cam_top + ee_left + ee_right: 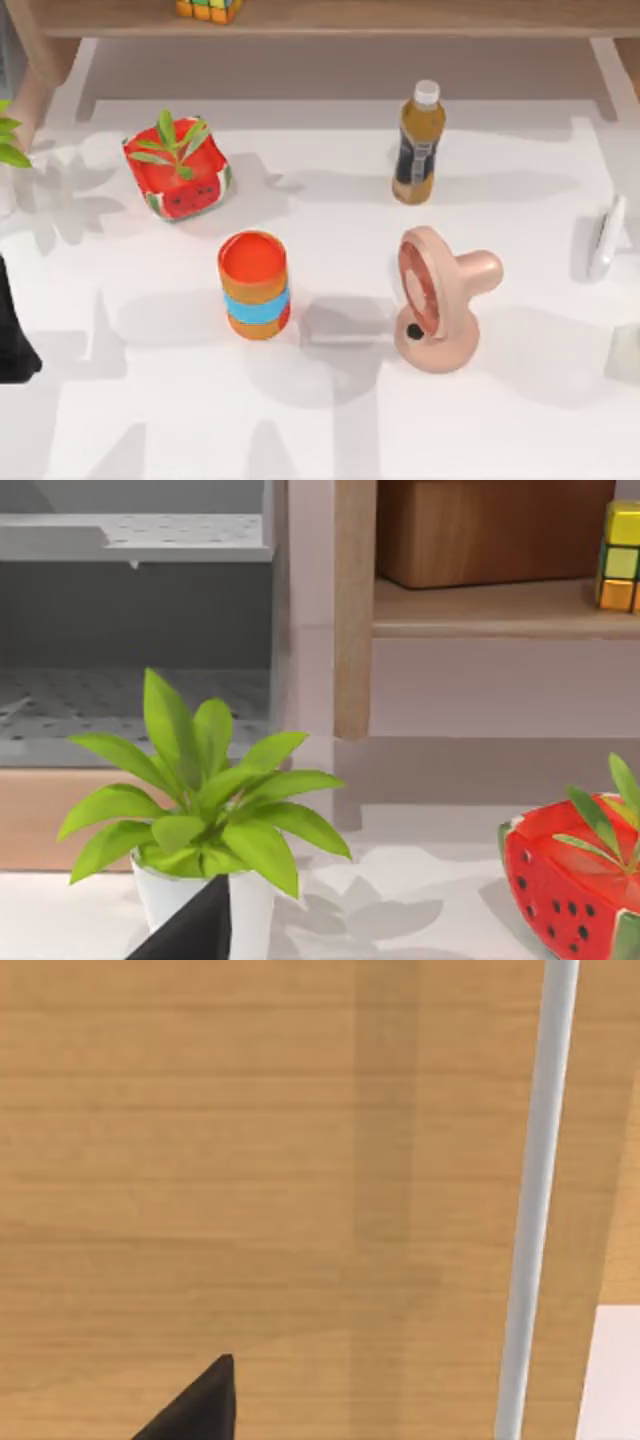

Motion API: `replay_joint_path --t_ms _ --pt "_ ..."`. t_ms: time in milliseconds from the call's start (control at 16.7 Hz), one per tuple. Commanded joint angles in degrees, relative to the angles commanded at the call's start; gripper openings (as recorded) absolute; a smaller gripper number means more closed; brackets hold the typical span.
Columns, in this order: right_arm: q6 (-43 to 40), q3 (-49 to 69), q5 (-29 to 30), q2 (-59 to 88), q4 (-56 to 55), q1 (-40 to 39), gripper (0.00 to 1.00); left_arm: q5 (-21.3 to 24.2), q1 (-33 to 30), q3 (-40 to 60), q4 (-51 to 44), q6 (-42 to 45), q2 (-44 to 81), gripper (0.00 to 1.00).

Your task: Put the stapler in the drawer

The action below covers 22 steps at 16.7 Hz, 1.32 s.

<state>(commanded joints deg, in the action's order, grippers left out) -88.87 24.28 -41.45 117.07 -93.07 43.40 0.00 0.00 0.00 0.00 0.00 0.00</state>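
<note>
The stapler [606,237], a slim white bar, lies at the table's right edge, to the right of the pink fan. In the right wrist view a black part of my right gripper [200,1405] sits close in front of a wooden panel [250,1160] with a slim pale grey bar [535,1200] running down it; this looks like the drawer front, and I cannot tell whether it stands open. My left arm [12,335] is parked at the table's left edge, and a black tip of its gripper [195,930] faces a potted plant.
A pink fan [438,300] stands right of centre, with an amber bottle [418,142] behind it. An orange and blue cup [254,285] is mid-table and a watermelon planter [176,168] at back left. A wooden shelf [350,18] with a colour cube [208,9] spans the back.
</note>
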Motion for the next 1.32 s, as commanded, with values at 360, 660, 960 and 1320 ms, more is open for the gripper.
replay_joint_path --t_ms 360,660,960,1320 --pt "1.31 1.83 0.85 -1.56 0.93 -0.03 1.00 0.00 0.00 0.00 0.00 0.00 0.00 1.00" --pt "12.28 10.28 6.20 -9.16 6.93 0.05 1.00 0.00 0.00 0.00 0.00 0.00 0.00 1.00" --pt "33.07 19.94 16.39 -13.06 21.86 -3.47 1.00 0.00 0.00 0.00 0.00 0.00 0.00 1.00" --pt "58.34 30.15 30.05 -14.98 44.24 -9.06 1.00 0.00 0.00 0.00 0.00 0.00 0.00 1.00"
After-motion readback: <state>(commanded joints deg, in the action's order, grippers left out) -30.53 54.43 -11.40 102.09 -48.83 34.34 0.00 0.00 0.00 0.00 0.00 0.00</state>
